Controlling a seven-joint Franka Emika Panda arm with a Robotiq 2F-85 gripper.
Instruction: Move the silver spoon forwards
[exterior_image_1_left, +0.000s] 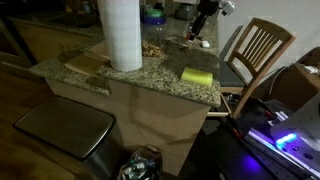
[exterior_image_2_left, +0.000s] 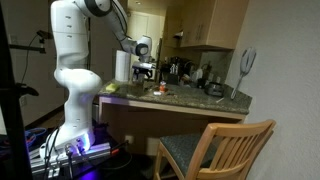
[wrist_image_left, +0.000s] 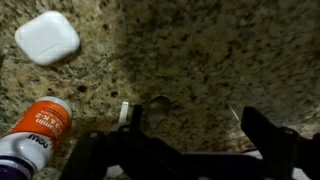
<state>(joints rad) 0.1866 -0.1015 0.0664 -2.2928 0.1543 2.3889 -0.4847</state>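
Where the wrist view looks straight down on the speckled granite counter (wrist_image_left: 220, 50), the silver spoon (wrist_image_left: 155, 104) lies flat on the stone. Its pale oval bowl catches the light, and a short bright stretch sits just beside it at 9 o'clock. It is too dim to tell how far the handle runs.

The gripper (wrist_image_left: 192, 122) comes in from 6 o'clock in that view with its jaws spread wide. One dark finger (wrist_image_left: 130, 140) ends just beside the spoon, but they do not touch. The other finger stands well apart at 3 o'clock. Nothing is pinched between them.

From the spoon, a small white case (wrist_image_left: 47, 38) with rounded corners rests at 10 o'clock, well apart. A white bottle (wrist_image_left: 38, 128) with an orange label lies on its side at 8 o'clock, nearer.

In both exterior views the gripper (exterior_image_1_left: 203, 22) (exterior_image_2_left: 146, 75) hangs low over the far part of the counter, and the spoon is too small to make out there. In an exterior view a yellow sponge (exterior_image_1_left: 197, 76) lies at 6 o'clock from the gripper, close to the counter's edge. A tall white paper roll (exterior_image_1_left: 120, 35) stands upright at 9 o'clock, with a wooden board (exterior_image_1_left: 88, 62) beside it at 8 o'clock. A wooden chair (exterior_image_1_left: 258, 50) stands off the counter at 4 o'clock.
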